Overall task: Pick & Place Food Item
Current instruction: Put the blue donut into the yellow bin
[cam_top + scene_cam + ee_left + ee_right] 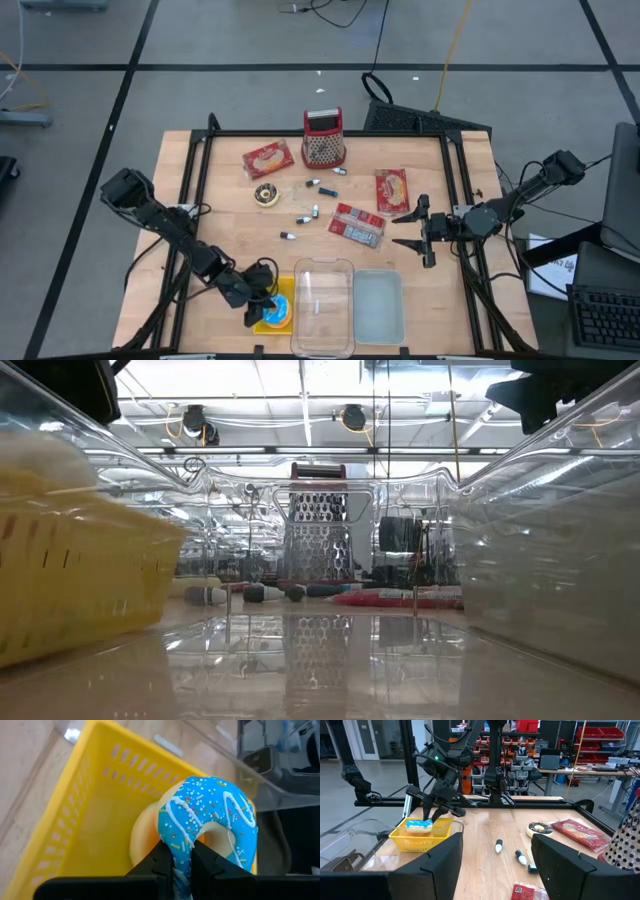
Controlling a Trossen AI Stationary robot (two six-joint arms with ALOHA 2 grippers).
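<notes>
A doughnut with blue icing and sprinkles [210,815] is held at the rim of a yellow slotted basket [85,815] at the table's near edge, left of centre. My left gripper [181,851] is shut on it; from above it shows at the basket's left side [262,305]. The right wrist view shows the doughnut [420,825] just above the basket's rim [422,837], with the left gripper [432,812] over it. My right gripper [418,230] hangs open above the table's right side, nothing between its fingers. My left gripper pinches the doughnut's ring [179,837] between its two fingers [159,861], on the part nearest the wrist. The fingers slant down into the basket from the table's left. The doughnut is held roughly flat near the basket's rim; whether its lower rim rests on the floor is hidden.
A clear plastic box [322,305] and its lid [378,305] lie right of the basket. A metal grater [324,137] stands at the far edge. Red food packets [268,158] [391,189] [357,224], a tape roll [266,194] and small markers [305,217] are scattered mid-table.
</notes>
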